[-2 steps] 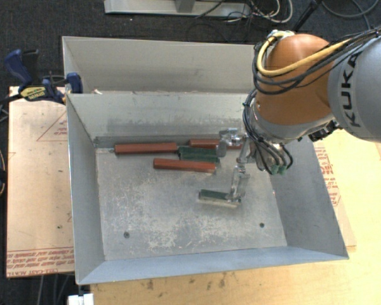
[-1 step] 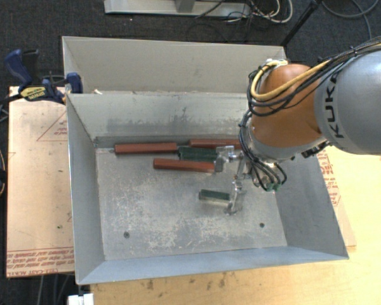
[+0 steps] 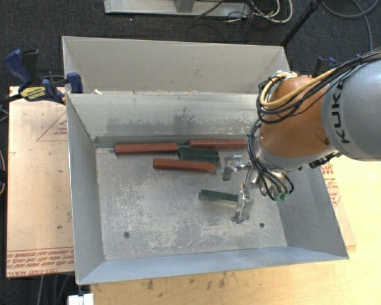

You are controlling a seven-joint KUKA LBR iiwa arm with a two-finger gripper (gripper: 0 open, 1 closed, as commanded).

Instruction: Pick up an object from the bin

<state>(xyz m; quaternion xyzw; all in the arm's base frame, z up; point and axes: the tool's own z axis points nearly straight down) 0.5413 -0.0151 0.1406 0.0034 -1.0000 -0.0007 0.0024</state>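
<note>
Camera view: gripper (image 3: 241, 213) of arm (image 3: 362, 110) lettered "KUK" hangs beside dark green bar (image 3: 217, 196); grip state unclear.

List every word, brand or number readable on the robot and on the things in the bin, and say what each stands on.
"KUK": black letters running sideways on the grey arm link; the rest of the word cannot be read.
Orange wrist cover: no text.
Pincer: no text readable.
Red-brown bars and dark green pieces in the bin: no lettering to be seen.
</note>
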